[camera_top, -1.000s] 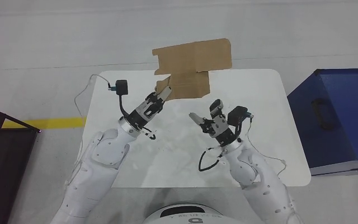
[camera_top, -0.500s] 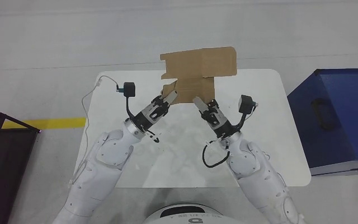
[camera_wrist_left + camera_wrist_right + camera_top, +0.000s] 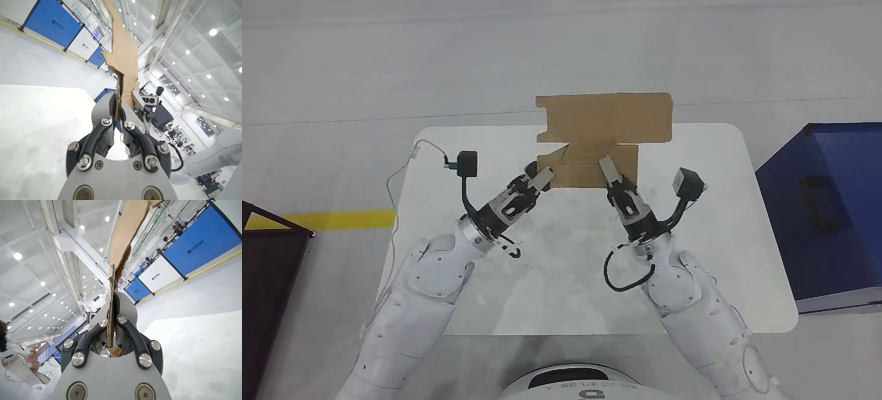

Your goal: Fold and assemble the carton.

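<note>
The carton (image 3: 607,115) is matt corrugated cardboard; my left gripper (image 3: 118,108) is smooth brushed metal; the table (image 3: 722,260) is smooth white.

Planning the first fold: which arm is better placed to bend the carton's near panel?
Probably right: the right end effector clamps the carton well in on that panel, while the left end effector pinches only its outer corner.

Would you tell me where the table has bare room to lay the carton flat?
Widest bare patch: the table between the two arms. Another lies right of the right arm, toward the blue bin. Crowded at the far edge, where left hand and right hand grip the carton.
</note>
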